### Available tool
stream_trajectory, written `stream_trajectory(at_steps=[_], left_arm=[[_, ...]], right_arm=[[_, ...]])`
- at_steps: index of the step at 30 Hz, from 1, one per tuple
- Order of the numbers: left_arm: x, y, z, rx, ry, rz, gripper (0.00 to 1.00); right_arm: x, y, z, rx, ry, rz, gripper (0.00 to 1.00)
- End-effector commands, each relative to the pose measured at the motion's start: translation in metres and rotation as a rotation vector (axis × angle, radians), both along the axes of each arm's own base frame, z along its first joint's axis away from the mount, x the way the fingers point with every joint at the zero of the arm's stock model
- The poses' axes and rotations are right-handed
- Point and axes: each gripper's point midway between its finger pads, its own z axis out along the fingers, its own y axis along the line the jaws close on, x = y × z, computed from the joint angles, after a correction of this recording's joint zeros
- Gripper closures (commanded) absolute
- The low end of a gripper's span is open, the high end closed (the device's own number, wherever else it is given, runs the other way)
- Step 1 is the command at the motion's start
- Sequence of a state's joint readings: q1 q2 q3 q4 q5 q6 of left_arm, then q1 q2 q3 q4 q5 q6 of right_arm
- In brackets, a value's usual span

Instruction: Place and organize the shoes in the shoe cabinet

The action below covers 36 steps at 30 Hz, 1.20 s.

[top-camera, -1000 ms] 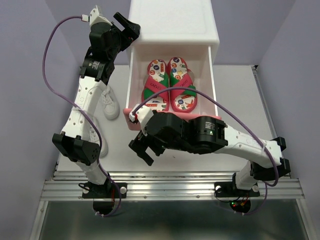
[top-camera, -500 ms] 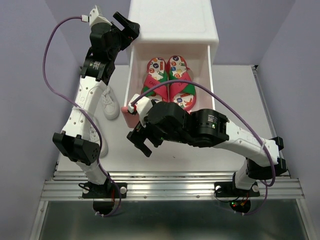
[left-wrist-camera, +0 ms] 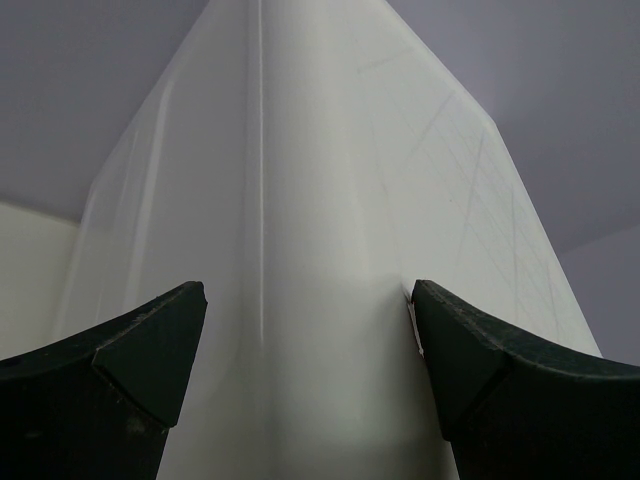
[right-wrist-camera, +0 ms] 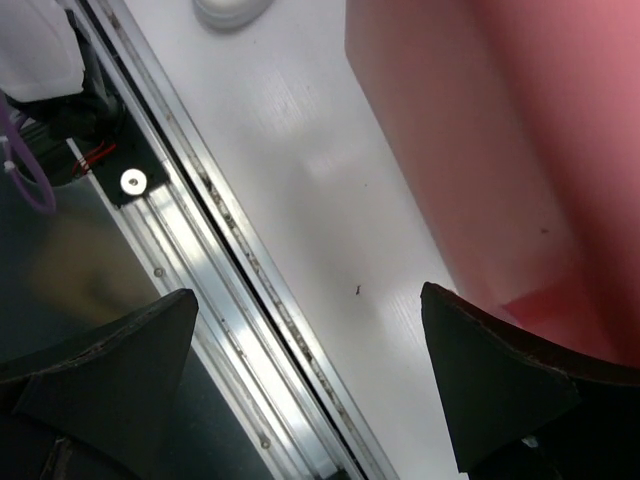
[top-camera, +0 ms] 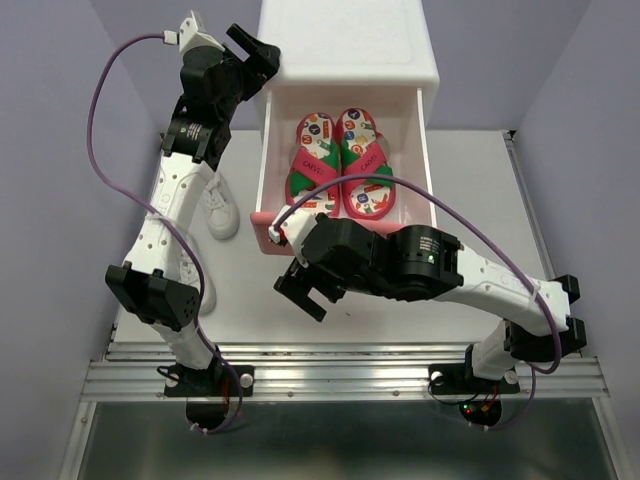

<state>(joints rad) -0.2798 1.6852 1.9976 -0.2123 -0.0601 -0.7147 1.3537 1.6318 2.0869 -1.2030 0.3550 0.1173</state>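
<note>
The white shoe cabinet (top-camera: 348,40) stands at the back, its drawer pulled out toward me. The pair of red flip-flops (top-camera: 340,165) lies side by side in the drawer. The pink drawer front (top-camera: 262,228) shows close up in the right wrist view (right-wrist-camera: 480,150). My right gripper (top-camera: 303,296) is open and empty, just in front of the drawer front's left end, above the table (right-wrist-camera: 310,380). My left gripper (top-camera: 255,55) is open, its jaws either side of the cabinet's left corner (left-wrist-camera: 300,200). One white sneaker (top-camera: 220,205) lies left of the drawer, the other (top-camera: 200,282) is partly hidden under the left arm.
The aluminium rail (top-camera: 340,375) runs along the table's near edge and shows in the right wrist view (right-wrist-camera: 200,250). Purple walls close in on both sides. A sneaker's toe (right-wrist-camera: 230,10) shows at the top of the right wrist view.
My right gripper swung left over the drawer front, then came back toward me and to the right. The drawer with the flip-flops sits slightly further in. The left arm has not moved.
</note>
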Motion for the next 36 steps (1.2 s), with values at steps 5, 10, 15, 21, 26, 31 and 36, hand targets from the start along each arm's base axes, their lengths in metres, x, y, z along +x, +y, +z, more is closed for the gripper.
stream_trajectory(at_steps=[5, 10, 15, 21, 26, 31, 36], left_arm=[[-0.011, 0.032, -0.127, 0.242, 0.394, 0.047, 0.06], [-0.010, 0.030, -0.128, 0.237, 0.390, 0.044, 0.06], [-0.009, 0.030, -0.126, 0.238, 0.387, 0.045, 0.06], [-0.006, 0.030, -0.129, 0.233, 0.389, 0.044, 0.07], [-0.005, 0.028, -0.134, 0.228, 0.395, 0.040, 0.07], [-0.006, 0.028, -0.134, 0.234, 0.393, 0.035, 0.07], [-0.009, 0.028, -0.131, 0.241, 0.389, 0.030, 0.07]], right_arm=[[0.106, -0.082, -0.021, -0.264, -0.248, -0.416, 0.00], [0.151, -0.100, 0.012, -0.375, -0.478, -0.556, 0.00], [0.174, -0.126, 0.056, -0.515, -0.677, -0.635, 0.00], [0.201, -0.145, 0.104, -0.409, -0.770, -0.729, 0.00], [0.216, -0.133, 0.115, -0.333, -0.812, -0.711, 0.00], [0.251, -0.137, 0.111, -0.243, -0.793, -0.761, 0.00], [0.259, -0.128, 0.125, -0.116, -0.782, -0.807, 0.00]])
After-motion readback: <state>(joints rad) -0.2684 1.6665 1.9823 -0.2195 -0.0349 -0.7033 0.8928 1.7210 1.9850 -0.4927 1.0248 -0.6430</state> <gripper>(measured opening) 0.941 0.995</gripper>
